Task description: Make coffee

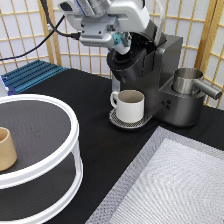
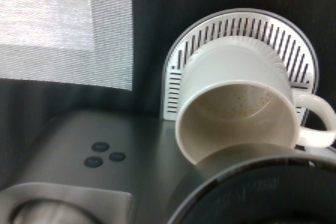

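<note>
My gripper hangs at the exterior view's top, just above the round brew head of the dark grey coffee machine. It is shut. A cream-white handled mug stands empty on the machine's round drip tray, under the brew head. In the wrist view the mug sits on the slotted tray, with the brew head's dark rim below it and three machine buttons beside it.
A steel jug sits on the machine's right side. A tan handleless cup stands on a white round two-tier turntable at the left. A grey woven mat lies at the bottom right. A blue rack lies at the back left.
</note>
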